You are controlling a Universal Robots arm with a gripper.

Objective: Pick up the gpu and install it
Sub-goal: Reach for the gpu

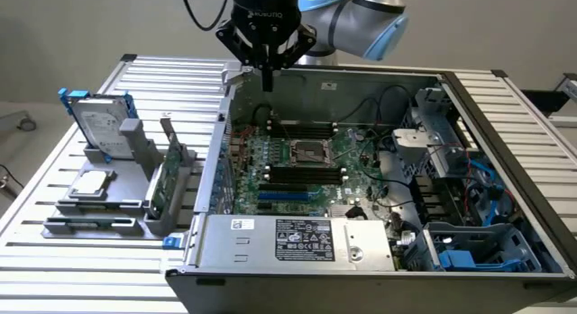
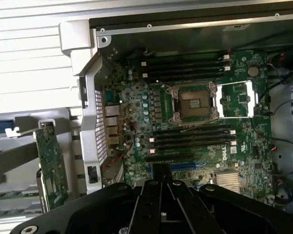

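Note:
The gpu (image 1: 167, 171) stands on edge in a grey holder (image 1: 126, 192) on the table, to the exterior view's left of the open computer case (image 1: 505, 159). In the wrist view the gpu (image 2: 51, 165) shows its green circuit board and its metal end bracket, outside the case wall. My gripper (image 1: 267, 81) hangs above the case's far left corner, well above and behind the gpu. Its black fingers (image 2: 153, 195) lie together, shut on nothing, over the motherboard (image 2: 205, 107).
A silver hard drive with blue rails (image 1: 99, 121) and a small square chip (image 1: 90, 182) sit in the same holder. Inside the case are the CPU socket (image 1: 307, 152), blue slots (image 1: 284, 190), cables, a drive cage (image 1: 433, 142) and the power supply (image 1: 298, 240).

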